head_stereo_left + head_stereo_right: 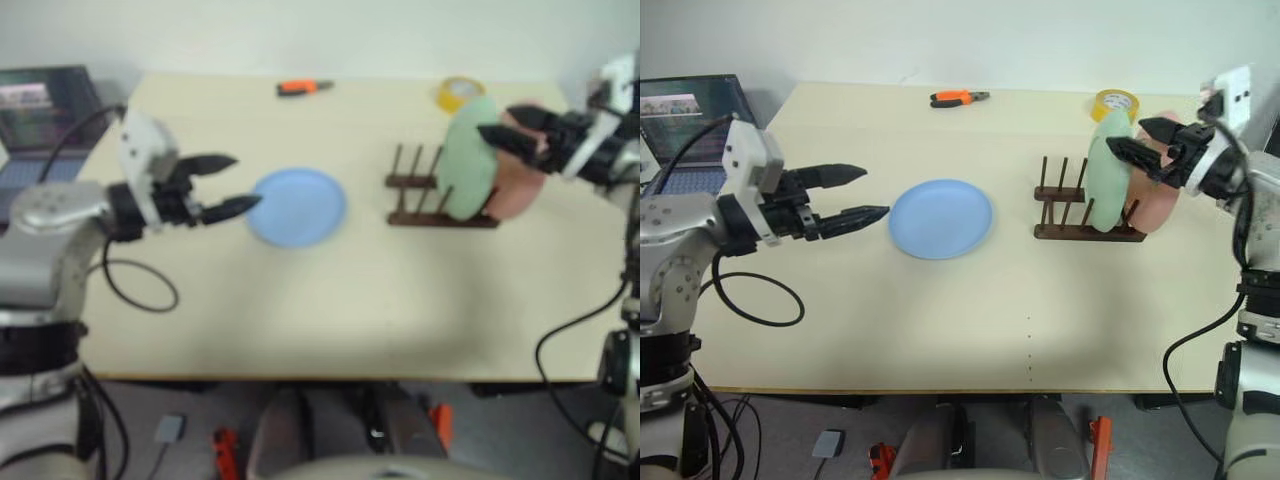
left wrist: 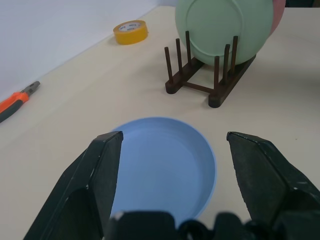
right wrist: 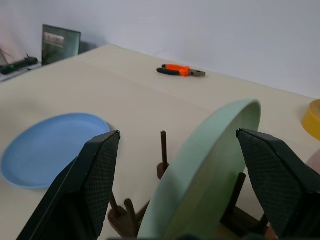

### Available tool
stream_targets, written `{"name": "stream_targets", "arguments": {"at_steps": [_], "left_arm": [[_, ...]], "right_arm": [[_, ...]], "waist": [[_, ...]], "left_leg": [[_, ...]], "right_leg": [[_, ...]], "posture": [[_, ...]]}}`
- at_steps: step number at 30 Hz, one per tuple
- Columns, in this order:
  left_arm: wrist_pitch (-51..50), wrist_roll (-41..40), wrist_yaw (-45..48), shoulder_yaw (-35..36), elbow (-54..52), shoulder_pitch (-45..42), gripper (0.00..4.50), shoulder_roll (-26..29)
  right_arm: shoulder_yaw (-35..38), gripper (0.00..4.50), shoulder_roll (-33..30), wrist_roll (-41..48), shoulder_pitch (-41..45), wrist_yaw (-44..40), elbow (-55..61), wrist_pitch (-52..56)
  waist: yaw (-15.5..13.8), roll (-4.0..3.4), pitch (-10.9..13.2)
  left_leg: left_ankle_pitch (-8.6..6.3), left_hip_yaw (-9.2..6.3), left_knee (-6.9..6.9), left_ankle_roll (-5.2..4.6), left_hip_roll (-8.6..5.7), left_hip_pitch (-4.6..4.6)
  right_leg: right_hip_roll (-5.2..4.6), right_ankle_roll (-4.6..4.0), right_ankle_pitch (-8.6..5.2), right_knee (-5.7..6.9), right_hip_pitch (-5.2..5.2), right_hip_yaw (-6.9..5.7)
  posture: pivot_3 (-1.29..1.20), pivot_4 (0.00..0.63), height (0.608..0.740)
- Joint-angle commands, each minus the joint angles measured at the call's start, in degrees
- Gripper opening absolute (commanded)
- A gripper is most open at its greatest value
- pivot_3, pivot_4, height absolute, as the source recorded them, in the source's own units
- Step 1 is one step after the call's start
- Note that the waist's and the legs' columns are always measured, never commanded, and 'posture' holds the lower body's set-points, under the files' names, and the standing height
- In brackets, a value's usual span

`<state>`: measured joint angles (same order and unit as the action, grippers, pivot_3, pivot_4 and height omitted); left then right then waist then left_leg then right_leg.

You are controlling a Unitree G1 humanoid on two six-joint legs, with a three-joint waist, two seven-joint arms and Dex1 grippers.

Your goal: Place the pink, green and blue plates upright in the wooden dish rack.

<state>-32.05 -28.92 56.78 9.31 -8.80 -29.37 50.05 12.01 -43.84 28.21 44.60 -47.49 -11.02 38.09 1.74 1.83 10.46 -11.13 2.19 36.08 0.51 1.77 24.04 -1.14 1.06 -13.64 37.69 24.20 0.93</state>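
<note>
The blue plate (image 1: pixel 940 218) lay flat mid-table, just ahead of the left gripper (image 1: pixel 862 194), whose fingers were spread and empty. The right gripper (image 1: pixel 1123 138), also spread, straddled the green plate (image 1: pixel 1108 175) standing in the rack (image 1: pixel 1068 216) by the pink plate (image 1: pixel 1157 205)

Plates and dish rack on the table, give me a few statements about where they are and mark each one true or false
1. The blue plate lies flat on the table. True.
2. The green plate stands upright in the wooden dish rack. True.
3. The pink plate lies flat beside the orange-handled pliers. False: it stands in the rack, behind the green plate.
4. The left gripper is shut on the blue plate. False: it is open and holds nothing, beside the plate.
5. The right gripper is open around the green plate's top edge. True.
</note>
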Motion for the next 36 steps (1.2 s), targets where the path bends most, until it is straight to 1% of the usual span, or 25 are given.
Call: {"name": "stream_targets", "arguments": {"at_steps": [1,5,7,10,12,14,17,21,25,27,30,36], "left_arm": [[1.3,0.27,-0.81,1.95,-0.4,-0.33,3.67,0.56],[2.83,1.02,-1.9,4.35,1.86,-0.44,3.67,1.31],[3.34,2.67,-4.38,5.35,5.46,-2.2,3.67,1.76],[4.64,10.76,-10.47,1.73,17.21,-7.17,3.67,2.77],[4.28,14.02,-13.23,-0.66,24.6,-11.68,3.67,1.83],[4.3,15.44,-14.19,-1.71,29.93,-15.16,3.67,0.41],[5.69,18.54,-15.78,-4.48,40.38,-20.5,3.67,-3.23],[9.01,19.4,-12.59,-6.37,46.08,-23.62,3.67,-7.24],[8.97,20.63,-9.47,-9.08,53.07,-27.74,3.67,-11.93],[9.02,20.3,-7.35,-9.21,54.89,-29.06,3.67,-13.6],[8.16,20.76,-5.77,-9.68,57.27,-30.43,3.67,-15.09],[8.86,26.41,-11.13,-12.49,65.27,-31.86,3.67,-17.15]], "right_arm": [[3.0,4.04,-1.94,0.89,0.82,-2.33,0.26,-3.22],[4.64,4.04,-4.38,1.06,1.82,-4.92,-1.19,-5.87],[6.0,4.04,-5.76,3.72,2.87,-6.5,1.53,-3.95],[7.27,4.04,-5.03,12.6,3.32,-8.72,11.81,2.07],[5.6,4.04,-3.45,14.21,2.78,-7.6,16.77,3.31],[3.95,4.04,-1.79,14.42,1.99,-5.66,19.93,3.77],[-1.22,4.04,1.73,12.47,-0.44,-2.83,25.63,3.01],[-5.83,4.04,4.83,9.12,-1.93,1.15,28.72,1.98],[-19.74,4.04,7.37,-4.12,-2.9,4.99,30.54,-3.29],[-23.44,4.04,9.36,-7.32,-3.58,5.97,30.45,-4.66],[-26.35,4.04,11.55,-9.89,-5.31,6.41,30.6,-5.89],[-26.59,4.04,13.63,-11.72,-6.84,6.9,31.6,-5.7]], "waist": [[0.0,0.0,0.0],[-0.02,0.0,0.0],[0.02,-0.01,0.01],[0.1,-0.03,0.02],[0.14,-0.01,0.01],[0.05,0.06,-0.04],[-0.11,0.08,-0.05],[-0.21,0.08,-0.04],[-0.25,0.1,-0.05],[-0.22,0.1,-0.05],[-0.21,0.1,-0.05],[-0.05,0.11,-0.05]], "left_leg": [[0.0,0.01,-0.01,0.0,0.0,0.0],[0.0,-0.01,-0.01,0.0,0.0,0.0],[0.0,0.0,-0.01,0.0,0.01,-0.01],[0.0,-0.02,-0.01,0.0,0.02,-0.07],[0.0,-0.05,-0.01,0.0,0.01,-0.17],[0.0,-0.15,-0.01,0.0,0.03,-0.19],[0.0,-0.14,0.03,0.0,0.05,-0.18],[0.0,-0.01,0.12,0.0,-0.07,0.08],[0.0,-0.06,0.21,0.0,-0.09,0.45],[0.0,-0.04,0.22,0.0,-0.1,0.44],[0.0,-0.04,0.24,0.0,-0.09,0.45],[0.0,-0.17,0.42,0.0,-0.1,0.43]], "right_leg": [[0.0,0.01,-0.01,0.0,0.0,0.01],[0.0,0.02,-0.02,0.0,-0.01,-0.02],[0.0,0.01,-0.02,0.0,0.0,-0.02],[0.02,0.01,-0.02,0.08,0.0,-0.02],[0.1,-0.01,-0.03,0.15,-0.04,-0.04],[0.13,-0.02,-0.04,0.15,-0.1,-0.1],[0.06,-0.01,-0.03,0.16,-0.12,-0.11],[-0.1,0.15,0.06,0.06,-0.01,-0.06],[-0.12,0.12,0.15,-0.06,0.21,-0.14],[-0.08,0.25,0.08,-0.05,0.2,-0.18],[-0.02,0.24,0.08,-0.01,0.21,-0.18],[0.0,0.26,0.08,0.13,0.19,-0.18]], "posture": [[0.0,0.15,0.74],[0.0,0.15,0.74],[0.0,0.15,0.74],[0.0,0.15,0.74],[0.0,0.15,0.74],[0.0,0.15,0.74],[0.0,0.15,0.74],[0.0,0.15,0.74],[0.0,0.15,0.74],[0.0,0.15,0.74],[0.0,0.15,0.74],[0.0,0.15,0.74]]}}
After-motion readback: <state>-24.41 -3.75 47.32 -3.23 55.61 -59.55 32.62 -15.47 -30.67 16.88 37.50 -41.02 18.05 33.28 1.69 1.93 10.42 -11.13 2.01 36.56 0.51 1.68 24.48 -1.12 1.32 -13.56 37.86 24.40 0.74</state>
